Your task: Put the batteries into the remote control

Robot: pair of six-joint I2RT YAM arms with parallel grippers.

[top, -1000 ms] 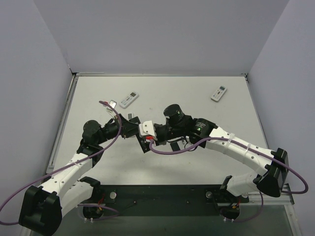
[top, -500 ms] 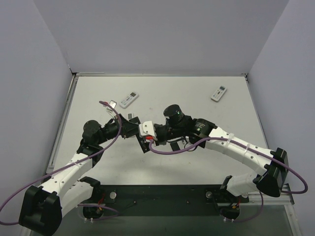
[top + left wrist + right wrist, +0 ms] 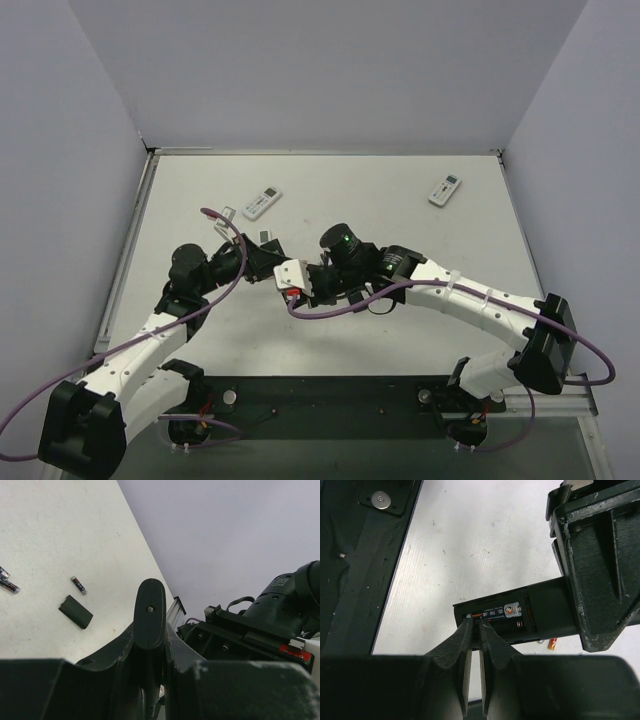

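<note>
Grey walls [image 3: 320, 70] close in the far and both side edges of my workspace. The white table [image 3: 420, 250] is matt and lightly scuffed, and a dark base strip [image 3: 330, 395] runs along its near edge.

Both arms reach inward and meet just left of the table's centre. The left gripper [image 3: 275, 264] is clamped on one end of the black remote [image 3: 545, 612], which it holds clear of the surface with its battery bay open to the right wrist camera. The right gripper [image 3: 475, 624] has its fingers drawn almost together. Their tips rest against a red-and-black cell [image 3: 492, 614] seated in the bay's upper slot.

Two white remotes lie well apart near the far edge, one to the left [image 3: 263, 203] and one to the right [image 3: 445, 190].

The left wrist view shows a black cover [image 3: 75, 612] flat on the table. A loose cell [image 3: 78, 585] lies just beside it and two more cells [image 3: 6, 582] lie farther off. An orange cell [image 3: 551, 642] lies on the table beneath the black remote.
</note>
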